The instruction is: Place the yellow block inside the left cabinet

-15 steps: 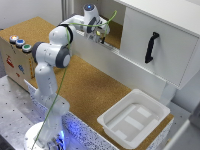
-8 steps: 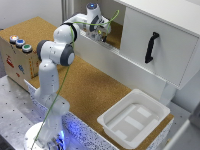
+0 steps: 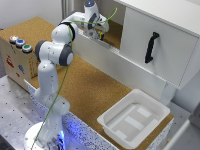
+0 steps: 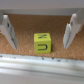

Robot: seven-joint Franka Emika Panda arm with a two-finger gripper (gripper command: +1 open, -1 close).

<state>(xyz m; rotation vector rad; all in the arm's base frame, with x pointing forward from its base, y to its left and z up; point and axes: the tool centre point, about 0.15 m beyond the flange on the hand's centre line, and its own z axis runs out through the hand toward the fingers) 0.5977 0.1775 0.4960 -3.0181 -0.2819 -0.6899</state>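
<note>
In the wrist view the yellow block point(image 4: 42, 42) rests on the cork-brown floor point(image 4: 30, 24) of the left cabinet, with a dark mark on its facing side. My gripper point(image 4: 39, 45) is open. Its two fingers point(image 4: 9, 32) stand apart on either side of the block without touching it. In the exterior view my gripper point(image 3: 99, 33) reaches into the open left cabinet bay point(image 3: 116, 36), beside the closed white door. I can just make out the block in that view.
A white door with a black handle point(image 3: 151, 47) fronts the neighbouring bay. A white ledge point(image 4: 42, 64) runs along the bay's front edge. A white tub point(image 3: 133, 119) sits on the cork table. A box with coloured buttons point(image 3: 18, 42) stands at the exterior view's left.
The arm's elbow has shifted slightly; the gripper stays at the left cabinet bay with little visible movement.
</note>
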